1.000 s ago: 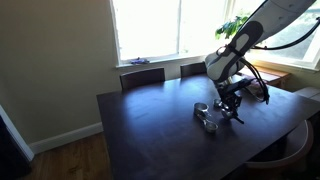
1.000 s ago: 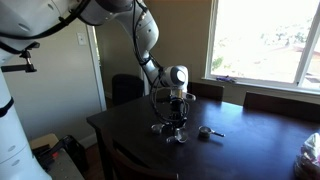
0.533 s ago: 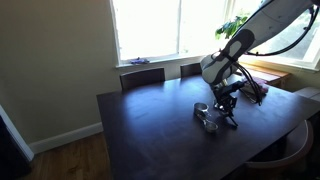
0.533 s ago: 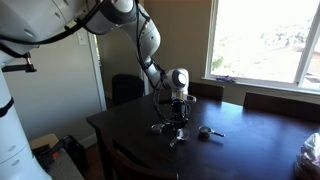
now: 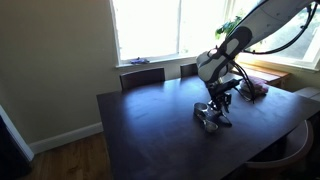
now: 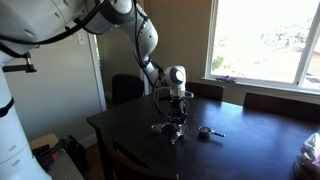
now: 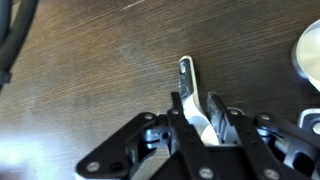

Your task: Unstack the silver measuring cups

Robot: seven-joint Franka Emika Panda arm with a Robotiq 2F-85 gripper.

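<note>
Four silver measuring cups lie apart on the dark table (image 5: pixel 150 125). One cup (image 5: pixel 203 109) (image 6: pixel 205 131) rests free with its handle out, and its rim shows at the right edge of the wrist view (image 7: pixel 306 55). Another cup's flat handle (image 7: pixel 187 78) lies on the tabletop and runs in between my fingers. My gripper (image 7: pixel 200 120) (image 5: pixel 218 113) (image 6: pixel 172 132) is low over the table, its fingers close on either side of that handle. Whether they press on it does not show. The bowl of this cup is hidden under the gripper.
A clear bag with pinkish contents sits behind the arm near the window side. Chairs (image 5: pixel 142 76) (image 6: pixel 268 100) stand along the table's far edge. A potted plant (image 5: pixel 234 26) is by the window.
The arm has swung a little along the table beside the free cups.
</note>
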